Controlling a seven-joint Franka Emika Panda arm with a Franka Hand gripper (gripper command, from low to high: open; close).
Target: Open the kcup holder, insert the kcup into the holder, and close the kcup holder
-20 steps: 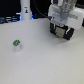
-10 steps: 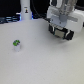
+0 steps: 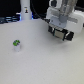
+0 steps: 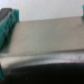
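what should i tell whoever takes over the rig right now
Gripper: up at the exterior view's right, holding nothing that shows; the jaws are open.
Kcup: standing alone on the white table at the exterior view's left, far from the gripper.
Kcup holder: the wrist view shows a flat grey plate between the gripper's fingers, part of the gripper; the holder can't be made out, nor whether it is open.
Done: nothing visibly.
Left: open the holder, pick up the kcup, insert it, close the holder.
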